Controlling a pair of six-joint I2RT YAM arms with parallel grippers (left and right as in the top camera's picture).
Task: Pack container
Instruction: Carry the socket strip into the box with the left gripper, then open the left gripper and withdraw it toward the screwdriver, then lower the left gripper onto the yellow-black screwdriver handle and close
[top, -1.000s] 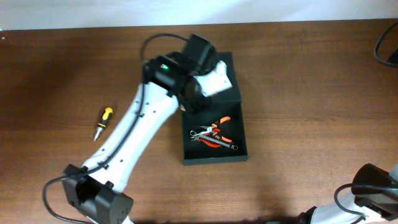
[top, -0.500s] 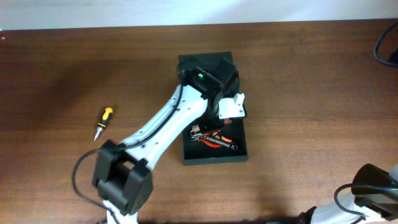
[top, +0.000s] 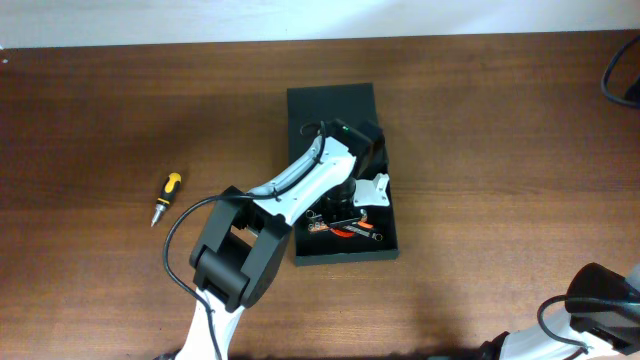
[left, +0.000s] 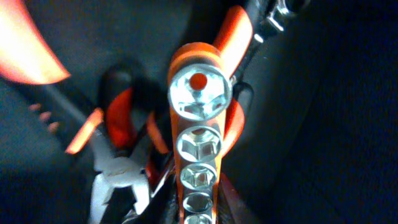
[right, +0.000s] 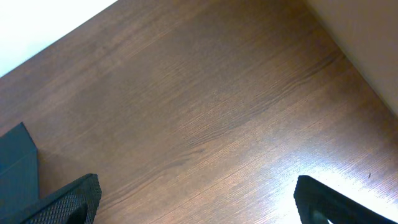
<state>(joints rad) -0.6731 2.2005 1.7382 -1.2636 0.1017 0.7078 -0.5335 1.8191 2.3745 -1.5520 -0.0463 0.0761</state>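
While the container (top: 325, 108) lies open at the middle of the brown table (top: 500, 150), long side running near to far, we see the left arm (top: 300, 190) reaching in from the near side. The left gripper (top: 366, 198) is lowered over the box's near half.

From overhead, the arm hides most of the contents. Only scraps of orange and a steel wrench (top: 368, 236) show on the dark floor beside it.

The left wrist camera fills that gap. An orange socket rail (left: 198, 143) carrying a row of chrome sockets lies across pliers (left: 115, 180) with orange and black handles. The rail runs off the bottom of that view, and we cannot tell whether the fingers grip it or have let go.

Well to the left of the container, a yellow-handled screwdriver (top: 165, 198) lies alone on the wood.

At the near right corner, overhead shows only part of the right arm (top: 600, 300). Its own camera shows the right gripper (right: 196, 202) with fingers (right: 62, 199) spread wide over bare table, nothing between them.
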